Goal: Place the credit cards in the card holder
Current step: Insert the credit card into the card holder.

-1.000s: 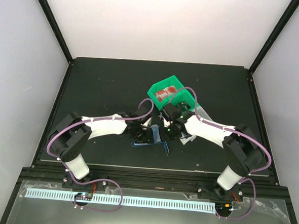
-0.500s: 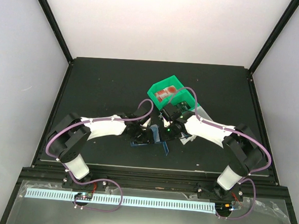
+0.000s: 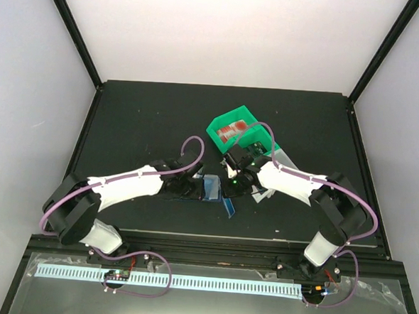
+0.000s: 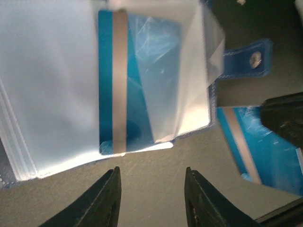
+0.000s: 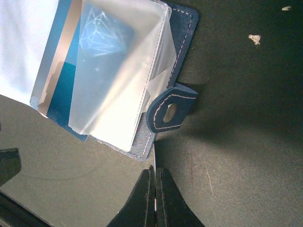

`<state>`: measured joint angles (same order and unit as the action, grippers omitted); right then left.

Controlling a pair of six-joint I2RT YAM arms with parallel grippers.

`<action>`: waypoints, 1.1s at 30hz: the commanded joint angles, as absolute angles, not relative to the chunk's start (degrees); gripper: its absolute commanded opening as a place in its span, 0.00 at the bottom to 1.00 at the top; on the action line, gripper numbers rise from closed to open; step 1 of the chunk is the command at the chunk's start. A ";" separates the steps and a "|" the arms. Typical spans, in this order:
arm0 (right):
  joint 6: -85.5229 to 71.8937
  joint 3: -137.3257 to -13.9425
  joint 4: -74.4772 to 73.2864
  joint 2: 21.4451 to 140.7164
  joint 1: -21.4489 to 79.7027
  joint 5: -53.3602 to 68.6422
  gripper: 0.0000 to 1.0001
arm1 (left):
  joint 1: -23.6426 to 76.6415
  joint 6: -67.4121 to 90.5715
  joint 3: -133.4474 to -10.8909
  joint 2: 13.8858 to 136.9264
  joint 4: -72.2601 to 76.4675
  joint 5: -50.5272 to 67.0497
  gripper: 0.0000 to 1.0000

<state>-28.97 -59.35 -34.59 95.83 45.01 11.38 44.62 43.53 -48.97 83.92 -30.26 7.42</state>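
The navy card holder (image 3: 211, 187) lies open in the middle of the table, clear sleeves (image 4: 47, 94) fanned out and snap tab (image 5: 171, 109) sticking out. A blue credit card (image 4: 137, 94) with a grey stripe sits most of the way inside one sleeve, also visible under the plastic (image 5: 61, 94). My left gripper (image 4: 152, 175) is open just short of that card's edge and touches nothing. My right gripper (image 5: 155, 169) is shut on a second blue credit card (image 4: 265, 151), which shows edge-on at the holder's corner.
A green bin (image 3: 248, 113) holding red-and-white cards (image 3: 231, 130) stands just behind the right gripper. A white bin (image 3: 284, 160) lies partly under the right arm. The black mat ends in a raised frame on all sides but the back.
My left arm has moved to the left, still at the holder's edge, and its jaws are clear of the card now sitting in the sleeve. The right gripper has stayed put.
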 commanded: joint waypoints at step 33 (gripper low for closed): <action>-29.21 -59.89 -32.81 97.21 45.43 11.26 0.01 | 47.55 42.04 -47.82 92.01 -13.48 10.63 0.40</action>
<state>-29.02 -59.77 -33.34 96.71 45.01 11.75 47.33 43.13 -48.58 93.49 -21.45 9.56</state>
